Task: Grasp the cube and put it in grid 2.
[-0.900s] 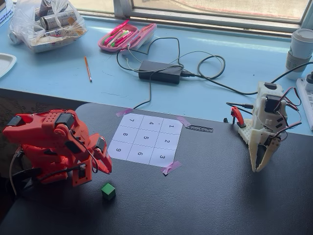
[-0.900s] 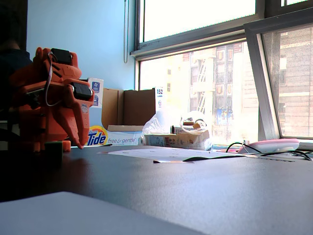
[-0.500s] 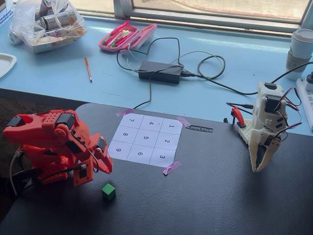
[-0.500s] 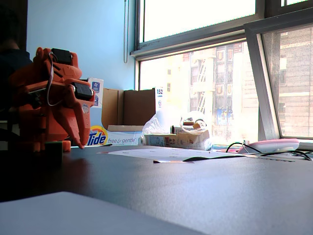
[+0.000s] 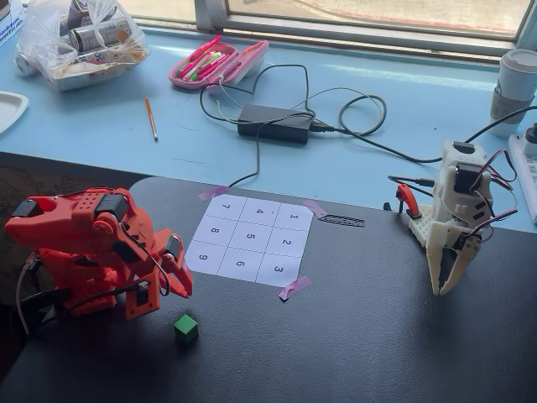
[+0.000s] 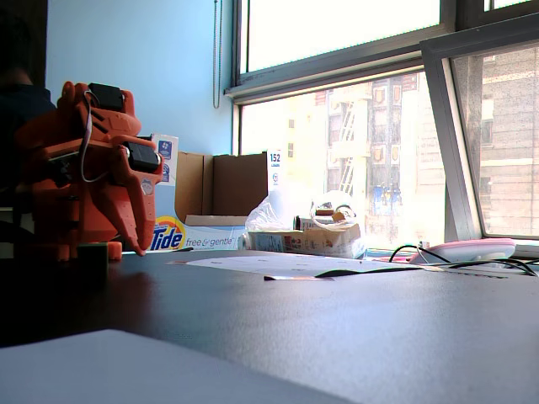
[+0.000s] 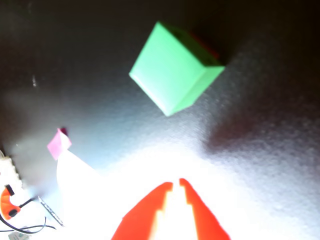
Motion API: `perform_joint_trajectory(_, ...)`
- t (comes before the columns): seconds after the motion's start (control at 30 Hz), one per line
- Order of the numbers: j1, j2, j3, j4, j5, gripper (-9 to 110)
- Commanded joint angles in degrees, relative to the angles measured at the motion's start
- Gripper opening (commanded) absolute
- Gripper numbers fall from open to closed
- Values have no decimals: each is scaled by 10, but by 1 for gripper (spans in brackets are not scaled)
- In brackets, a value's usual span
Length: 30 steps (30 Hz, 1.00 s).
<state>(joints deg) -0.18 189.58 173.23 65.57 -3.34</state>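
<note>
The green cube point(image 5: 185, 327) sits on the black table, off the numbered sheet, below its bottom left corner in a fixed view. Grid 2 point(image 5: 286, 242) is the middle cell of the sheet's right column and is empty. My orange gripper point(image 5: 179, 288) hangs just up and left of the cube, apart from it, tips down. In the wrist view the cube point(image 7: 172, 67) lies ahead of the gripper point(image 7: 175, 182), whose orange fingers point(image 7: 150, 210) are nearly together with nothing between them. The low fixed view shows the gripper point(image 6: 137, 247) above the table.
A white second arm point(image 5: 457, 218) stands at the table's right. Pink tape point(image 5: 293, 288) holds the sheet's corners. Behind, on the blue sill, lie a power brick point(image 5: 274, 123) with cables, a pink pencil case point(image 5: 216, 63) and a pencil point(image 5: 150, 117).
</note>
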Motion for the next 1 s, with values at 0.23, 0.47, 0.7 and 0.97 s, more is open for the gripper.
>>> perform_joint_trajectory(0.23, 0, -4, -4, 9, -2, 0)
perform_joint_trajectory(0.47, 0, -4, -4, 9, -2, 0)
perform_joint_trajectory(0.7, 0, -4, -5, 11, -1, 0)
perform_joint_trajectory(0.97, 15, -4, -47, 37, 11, 0)
